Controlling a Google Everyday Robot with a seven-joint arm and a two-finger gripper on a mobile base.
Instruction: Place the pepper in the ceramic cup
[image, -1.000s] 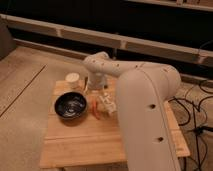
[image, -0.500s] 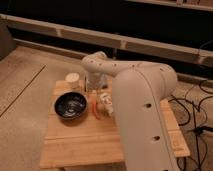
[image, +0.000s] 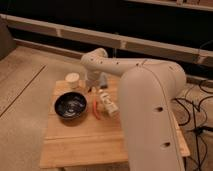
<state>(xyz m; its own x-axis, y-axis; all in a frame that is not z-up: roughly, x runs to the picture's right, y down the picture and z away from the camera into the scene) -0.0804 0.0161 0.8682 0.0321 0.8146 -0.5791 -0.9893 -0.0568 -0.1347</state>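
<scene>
The gripper (image: 93, 89) (open or closed, I cannot tell) hangs near the bench's (image: 75, 145) far edge beside the cup (image: 73, 79); the pepper (image: 96, 109) lies mid-bench between bowl (image: 70, 106) and bottle (image: 107, 102).

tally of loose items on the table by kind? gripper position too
Cup: 1, the ceramic cup
Bowl: 1, the black bowl
Pepper: 1, the pepper
Bottle: 1, the white bottle
Total: 4
The gripper hangs low over the table, at the far ends of the pepper and bottle.
</scene>
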